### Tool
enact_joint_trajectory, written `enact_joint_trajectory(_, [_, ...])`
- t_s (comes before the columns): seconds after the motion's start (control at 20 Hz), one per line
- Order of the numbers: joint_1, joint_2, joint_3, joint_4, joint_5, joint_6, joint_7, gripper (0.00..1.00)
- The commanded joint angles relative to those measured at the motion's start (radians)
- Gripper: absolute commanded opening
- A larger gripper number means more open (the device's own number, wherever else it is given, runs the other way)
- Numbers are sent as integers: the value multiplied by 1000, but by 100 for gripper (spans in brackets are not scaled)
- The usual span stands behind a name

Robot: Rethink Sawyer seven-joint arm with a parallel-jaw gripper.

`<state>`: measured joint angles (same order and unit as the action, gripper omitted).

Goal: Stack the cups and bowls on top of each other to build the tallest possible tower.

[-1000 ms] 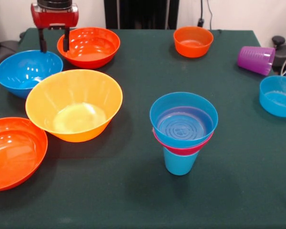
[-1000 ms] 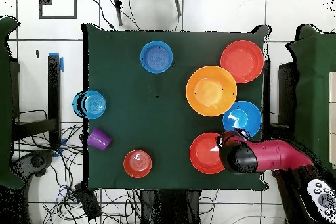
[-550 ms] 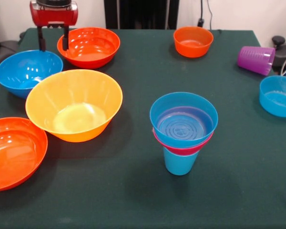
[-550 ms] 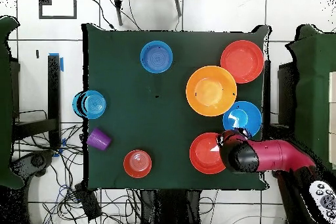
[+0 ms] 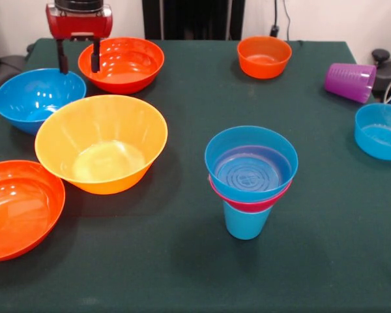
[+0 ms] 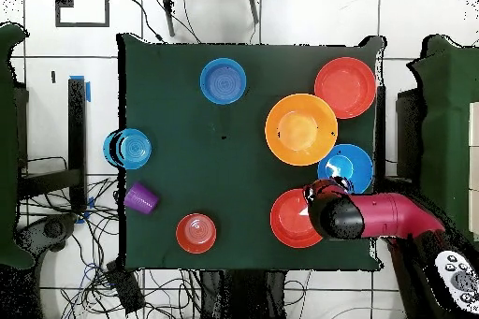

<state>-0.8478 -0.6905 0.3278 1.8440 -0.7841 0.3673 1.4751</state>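
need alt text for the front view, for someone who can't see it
On a green table, a short tower stands near the middle: a small blue bowl in a pink bowl on a light blue cup. The open gripper hangs at the far left between a large blue bowl and a red-orange bowl. Other bowls and a tipped purple cup lie scattered around.

My gripper (image 5: 78, 57) has matt black fingers (image 5: 95, 58) under a shiny red plastic housing. Below my jaws, the big blue bowl (image 5: 36, 98) and the red-orange bowl (image 5: 122, 63) are glossy smooth plastic, catching bright highlights. Farther out, the yellow bowl (image 5: 101, 143) is glossy and slightly see-through. The purple cup (image 5: 349, 82), far from my jaws, looks translucent and ribbed. The table (image 5: 182, 104) wears matt dark green cloth.
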Motion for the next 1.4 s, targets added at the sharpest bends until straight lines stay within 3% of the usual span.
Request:
enact_joint_trajectory(0.05, [69, 69, 37, -79, 33, 49, 56, 100])
enact_joint_trajectory(0.35, [54, 77, 41, -81, 50, 43, 42, 100])
enact_joint_trajectory(0.55, [43, 114, 58, -131, 66, 85, -5, 100])
enact_joint_trajectory(0.85, [41, 167, 46, -212, 32, 85, -43, 100])
enact_joint_trajectory(1.4, [92, 171, -31, -215, -5, 58, 5, 100])
